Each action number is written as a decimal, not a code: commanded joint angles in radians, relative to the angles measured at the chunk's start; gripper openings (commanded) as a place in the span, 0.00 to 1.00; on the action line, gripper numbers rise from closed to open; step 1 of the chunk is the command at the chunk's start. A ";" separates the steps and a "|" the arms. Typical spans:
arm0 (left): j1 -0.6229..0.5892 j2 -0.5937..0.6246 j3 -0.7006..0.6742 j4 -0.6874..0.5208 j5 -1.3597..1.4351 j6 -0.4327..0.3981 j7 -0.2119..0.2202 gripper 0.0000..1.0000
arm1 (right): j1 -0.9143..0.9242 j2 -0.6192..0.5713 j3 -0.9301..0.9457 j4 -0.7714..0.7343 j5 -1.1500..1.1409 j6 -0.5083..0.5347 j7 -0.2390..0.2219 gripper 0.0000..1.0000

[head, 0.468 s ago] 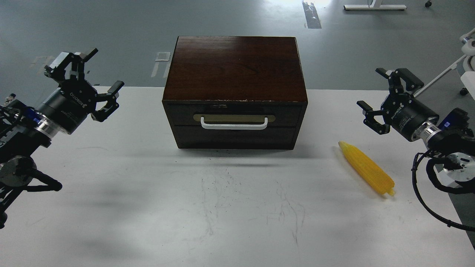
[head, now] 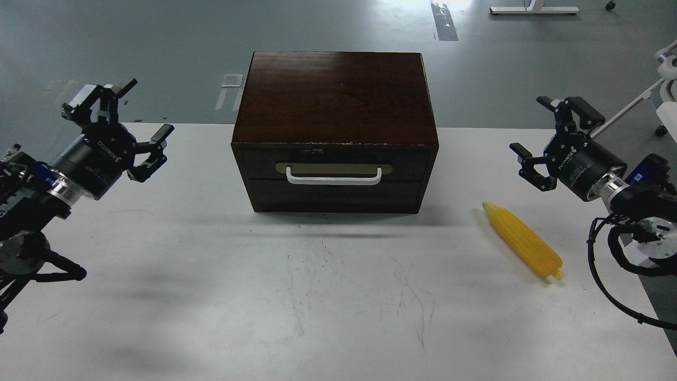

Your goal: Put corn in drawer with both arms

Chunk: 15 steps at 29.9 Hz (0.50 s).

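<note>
Corn (head: 522,240) lies on the white table (head: 211,296) to the right of the dark wooden box (head: 335,100), set at a slant with its paler pointed end toward the box and its blunt end nearer the right edge of the table. It touches nothing but the tabletop and sits well apart from the box front. My right gripper (head: 547,140) hangs above the table beyond the corn, near it but not touching, its two black fingers spread wide with nothing between them; the silver wrist ring and a loop of black cable trail off behind it toward the right edge of the view. My left gripper (head: 119,114) is raised on the far left, well apart from the box, also spread wide and empty, one finger up over the floor behind the table's back edge and the other out toward the box. The drawer (head: 334,172) is shut flush into the front of the box, its white bar handle (head: 334,176) lying across a brass oval plate, and pale chips show along the top front edge of the box. The box stands at the middle of the table's far side, facing me. Faint grey scuff marks (head: 359,286) streak the tabletop in front of it.
</note>
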 commanded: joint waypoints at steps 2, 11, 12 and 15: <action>-0.032 0.065 -0.009 -0.049 0.120 -0.032 -0.070 0.99 | 0.005 0.000 0.002 -0.002 0.000 -0.001 0.000 1.00; -0.282 0.130 0.008 -0.327 0.973 -0.045 -0.072 0.99 | 0.011 -0.011 0.001 -0.003 0.000 0.000 0.000 1.00; -0.296 0.128 0.011 -0.344 1.034 -0.045 -0.072 0.99 | 0.011 -0.011 0.001 -0.003 0.000 0.000 0.000 1.00; -0.400 0.086 0.077 -0.390 1.243 -0.045 -0.072 0.99 | 0.011 -0.013 0.001 -0.003 0.000 0.000 0.000 1.00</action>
